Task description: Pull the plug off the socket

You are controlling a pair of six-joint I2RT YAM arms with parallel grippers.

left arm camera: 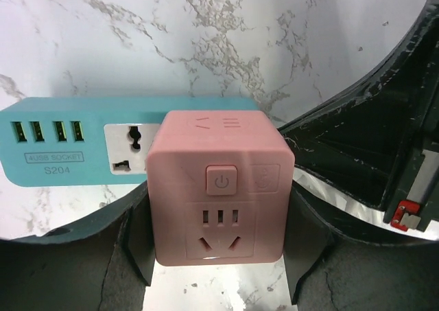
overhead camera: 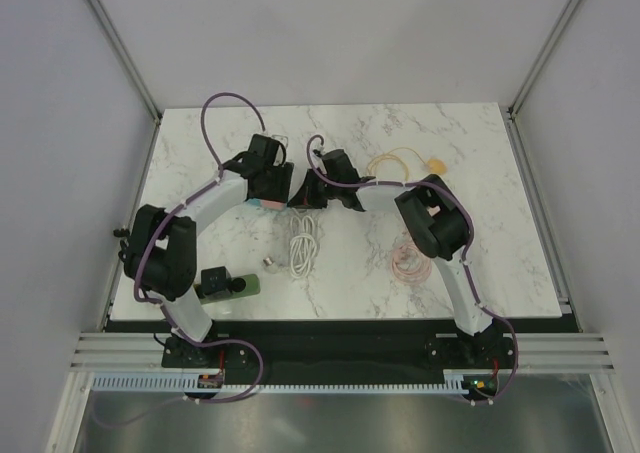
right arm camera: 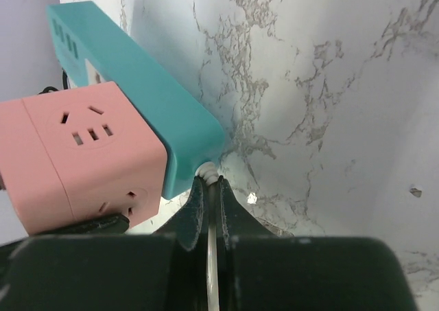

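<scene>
A pink cube plug (left arm camera: 219,187) sits plugged into a teal socket strip (left arm camera: 68,143) lying on the marble table. My left gripper (left arm camera: 219,248) is shut on the pink cube, one finger against each side. In the right wrist view the teal strip (right arm camera: 151,98) carries the cube (right arm camera: 82,160). My right gripper (right arm camera: 209,200) is shut on the strip's white cord (right arm camera: 212,256), right at its strain relief. From above, both grippers, left (overhead camera: 268,188) and right (overhead camera: 300,198), meet at mid-table over the cube (overhead camera: 270,203); the strip is mostly hidden there.
The white cord's coil (overhead camera: 301,248) lies in front of the grippers, with a small bulb (overhead camera: 270,263) beside it. A green device (overhead camera: 228,286) lies near the left arm. An orange cable (overhead camera: 400,161) and a pink cable coil (overhead camera: 408,258) lie to the right.
</scene>
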